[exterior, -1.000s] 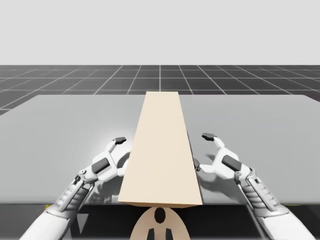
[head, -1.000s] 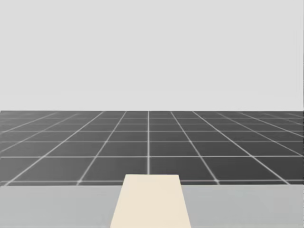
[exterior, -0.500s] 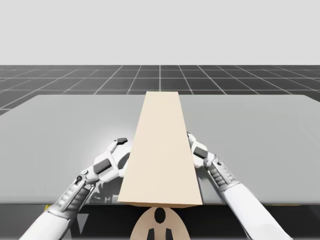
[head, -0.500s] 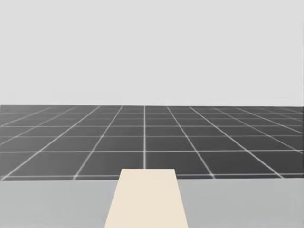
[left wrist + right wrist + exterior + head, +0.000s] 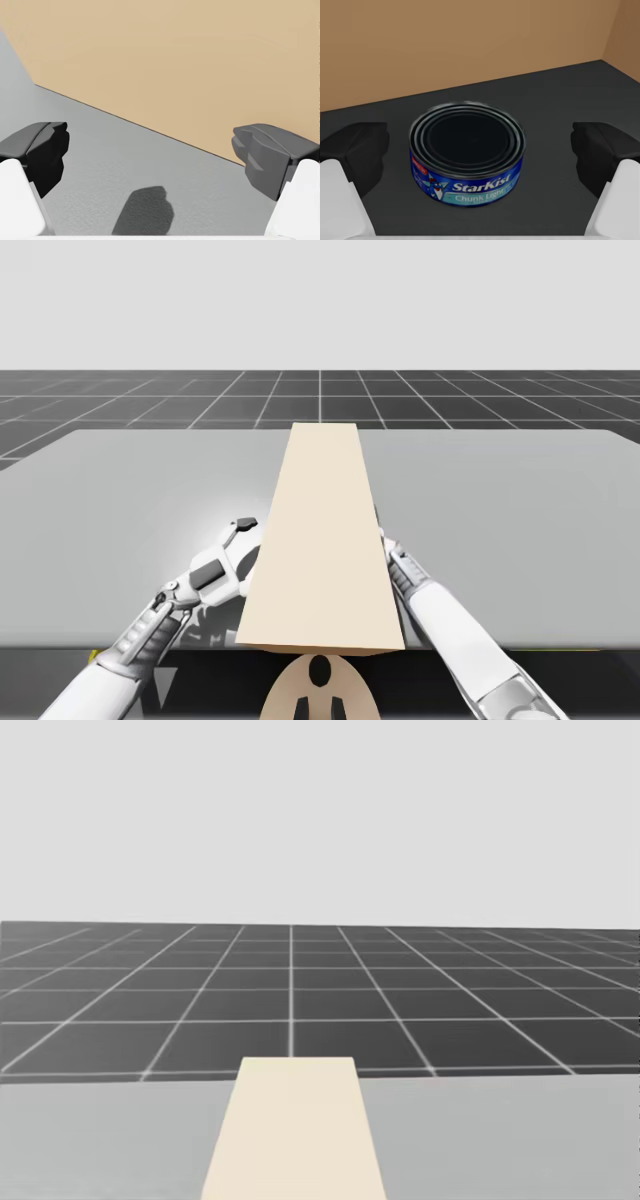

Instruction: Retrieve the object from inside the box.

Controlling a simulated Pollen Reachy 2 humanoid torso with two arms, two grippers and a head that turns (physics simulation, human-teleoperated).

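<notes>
Right pincer (image 5: 482, 145) spread astride flat blue can (image 5: 466, 152) inside tan box (image 5: 322, 540); left pincer (image 5: 154, 152) spread beside box.

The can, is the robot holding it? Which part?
No, nothing is held. The right end effector is open, fingers either side of the can, not touching. The left end effector is open outside the box.

A flat, pale grey worktop (image 5: 520, 530) carries one long tan box (image 5: 322, 540) with plain sides, lying lengthwise down the middle from the near edge.
</notes>
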